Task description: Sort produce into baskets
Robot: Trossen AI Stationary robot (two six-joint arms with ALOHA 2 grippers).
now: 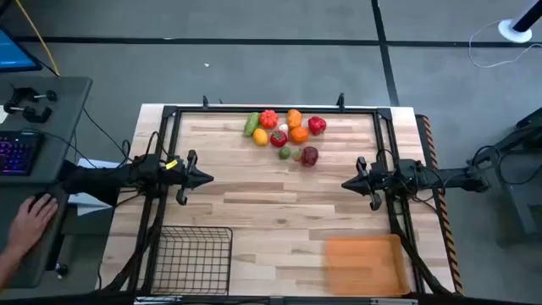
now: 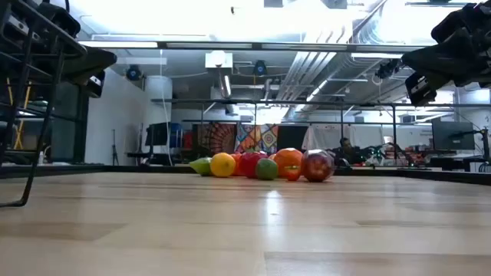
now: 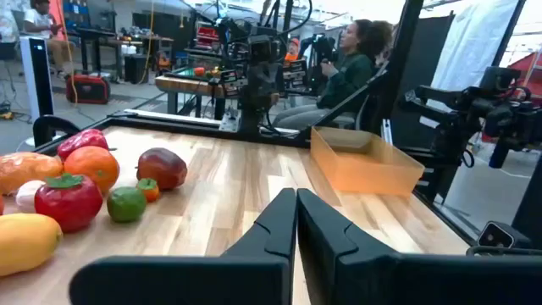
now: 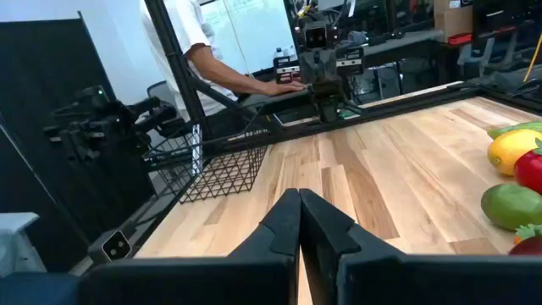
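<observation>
The produce (image 1: 284,133) lies in a cluster on the table near its far edge: red, orange, yellow and green pieces and one small white piece (image 1: 283,129). It also shows in the low view (image 2: 265,165) and the left wrist view (image 3: 80,191). The black wire basket (image 1: 193,258) stands at the near left, the orange tray (image 1: 364,264) at the near right. My left gripper (image 1: 208,179) hovers shut at mid-left, my right gripper (image 1: 345,184) shut at mid-right. Both are empty and clear of the produce.
A black frame (image 1: 169,114) runs around the table's edges. A person's hand (image 1: 30,222) rests on a side desk to the left, beside a keyboard (image 1: 17,152). Bare wood (image 1: 275,212) lies between the grippers and between the two receptacles.
</observation>
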